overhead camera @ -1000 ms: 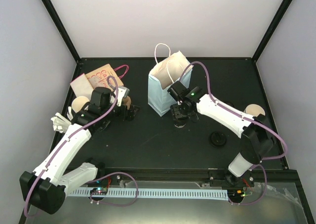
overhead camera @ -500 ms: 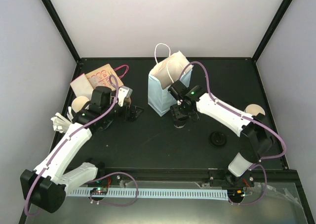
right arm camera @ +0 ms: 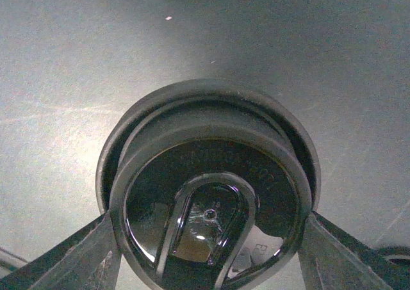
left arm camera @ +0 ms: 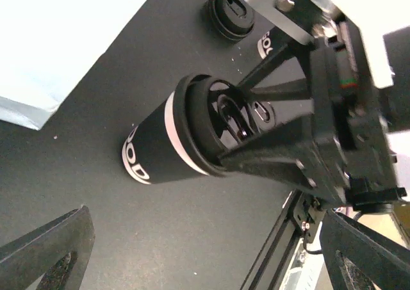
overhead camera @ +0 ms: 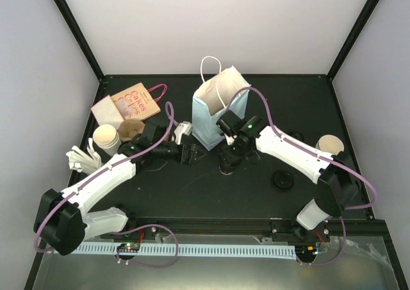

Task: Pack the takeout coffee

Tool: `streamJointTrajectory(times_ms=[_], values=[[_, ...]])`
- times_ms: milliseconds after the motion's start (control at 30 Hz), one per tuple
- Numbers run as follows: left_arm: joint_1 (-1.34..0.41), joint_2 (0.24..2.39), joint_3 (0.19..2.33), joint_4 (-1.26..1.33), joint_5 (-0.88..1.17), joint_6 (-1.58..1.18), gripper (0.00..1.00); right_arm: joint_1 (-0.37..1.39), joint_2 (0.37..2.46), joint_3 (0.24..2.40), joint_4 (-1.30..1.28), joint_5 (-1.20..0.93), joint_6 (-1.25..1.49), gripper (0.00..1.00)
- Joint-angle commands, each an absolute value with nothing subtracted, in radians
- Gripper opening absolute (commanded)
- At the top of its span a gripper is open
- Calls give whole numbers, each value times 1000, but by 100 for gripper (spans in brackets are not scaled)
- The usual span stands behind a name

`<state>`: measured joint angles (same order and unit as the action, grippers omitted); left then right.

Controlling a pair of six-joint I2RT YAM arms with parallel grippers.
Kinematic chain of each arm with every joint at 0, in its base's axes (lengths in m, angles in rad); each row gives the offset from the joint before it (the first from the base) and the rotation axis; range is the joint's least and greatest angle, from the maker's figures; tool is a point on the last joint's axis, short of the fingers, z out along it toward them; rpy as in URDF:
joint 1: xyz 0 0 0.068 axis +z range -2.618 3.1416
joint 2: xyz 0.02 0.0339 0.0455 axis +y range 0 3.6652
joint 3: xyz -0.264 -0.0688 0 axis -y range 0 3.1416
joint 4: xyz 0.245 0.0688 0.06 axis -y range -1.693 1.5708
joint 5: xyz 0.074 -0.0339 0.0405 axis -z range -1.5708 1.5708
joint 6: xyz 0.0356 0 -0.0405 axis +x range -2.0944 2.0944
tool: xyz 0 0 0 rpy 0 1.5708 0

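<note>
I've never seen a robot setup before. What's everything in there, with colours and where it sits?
paper bag: 1, light blue, upright, back centre
flat bag: 1, brown, pink handles, back left
coffee cup: 1, black, lidded, before the blue bag
loose lids: 2, black, right of that cup
paper cups: 2, tan, one far left, one far right
white items: cluster, left edge, too small to identify
table: 1, black
left gripper: 1, black, open and empty, beside the blue bag
right gripper: 1, black, closed on the coffee cup's lid
</note>
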<state>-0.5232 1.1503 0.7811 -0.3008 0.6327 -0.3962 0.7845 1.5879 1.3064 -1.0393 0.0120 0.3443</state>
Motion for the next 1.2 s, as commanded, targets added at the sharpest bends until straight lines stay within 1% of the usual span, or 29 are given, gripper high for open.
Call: streamJointTrajectory(times_ms=[0,233,433,567,667,800,1000,1167], values=[[-535,1158,726,-132,646,-532,98,861,1621,1296,-1122,-53,348,64],[-517,1168,672,-77,627,-586,99,932,1671,1346,-1138,9,348,64],[-489,1123,655,-126,512,-571,99,937,1683,1358,-1128,16,344,64],[-485,1171,654,-93,591,-584,98,942,1689,1358,-1115,-15,328,64],[-483,1217,636,-30,651,-616,92,962,1701,1370,-1119,-28,317,64],[-483,1237,604,40,676,-647,84,986,1718,1385,-1130,-14,319,64],[-482,1262,599,45,679,-645,70,986,1726,1388,-1129,-12,321,64],[-482,1315,587,85,694,-659,63,986,1729,1390,-1126,-18,319,64]])
